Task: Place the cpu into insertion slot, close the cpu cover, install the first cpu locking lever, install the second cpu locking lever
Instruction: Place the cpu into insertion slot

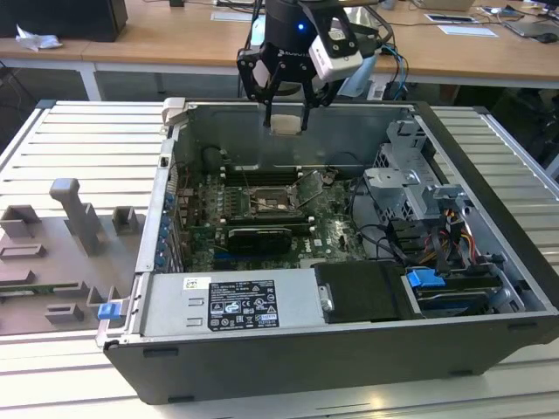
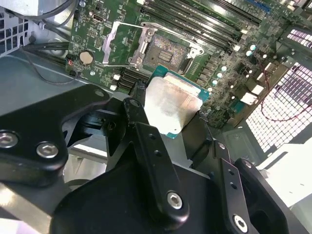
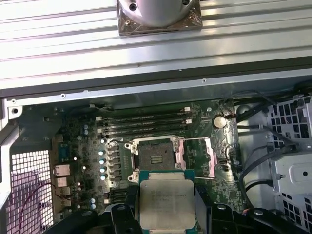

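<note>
Holding the cpu (image 3: 166, 202) clamped in the gripper (image 1: 286, 120) well above the insertion slot (image 3: 155, 157), we should square its edges before descending; the cpu cover (image 3: 197, 157) seems swung open.

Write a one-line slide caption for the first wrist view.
The hand holds the cpu over the motherboard, short of the bare insertion slot, whose cpu cover stands swung open.

The silvery cpu (image 3: 165, 202) hangs high above the empty insertion slot (image 3: 155, 157), the cpu cover (image 3: 181, 155) swung open beside it.
</note>
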`<state>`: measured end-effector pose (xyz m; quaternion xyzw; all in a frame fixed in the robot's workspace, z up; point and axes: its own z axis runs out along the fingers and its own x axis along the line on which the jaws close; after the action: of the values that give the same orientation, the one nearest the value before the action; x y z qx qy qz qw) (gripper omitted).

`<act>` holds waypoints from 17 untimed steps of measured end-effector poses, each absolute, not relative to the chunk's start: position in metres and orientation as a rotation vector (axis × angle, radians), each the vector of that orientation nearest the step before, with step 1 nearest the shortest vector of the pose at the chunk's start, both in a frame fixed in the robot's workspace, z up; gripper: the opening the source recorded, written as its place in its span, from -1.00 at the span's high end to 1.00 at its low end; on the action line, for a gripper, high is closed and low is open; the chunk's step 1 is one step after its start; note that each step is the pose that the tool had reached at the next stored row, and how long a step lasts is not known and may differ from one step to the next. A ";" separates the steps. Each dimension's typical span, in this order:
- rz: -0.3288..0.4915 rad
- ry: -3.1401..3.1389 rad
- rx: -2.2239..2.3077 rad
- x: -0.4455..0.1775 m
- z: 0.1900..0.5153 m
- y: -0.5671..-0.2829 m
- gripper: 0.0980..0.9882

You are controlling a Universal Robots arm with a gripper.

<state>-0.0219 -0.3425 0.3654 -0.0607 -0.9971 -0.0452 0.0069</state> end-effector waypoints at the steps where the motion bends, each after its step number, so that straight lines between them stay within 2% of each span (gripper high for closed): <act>1: -0.142 -3.118 -0.221 -0.022 0.365 -0.342 0.00; 17: -0.143 -3.097 -0.473 -0.022 0.364 -0.342 0.00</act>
<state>-0.0219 -0.3425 0.3641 -0.1507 -0.9875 -0.0457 0.0028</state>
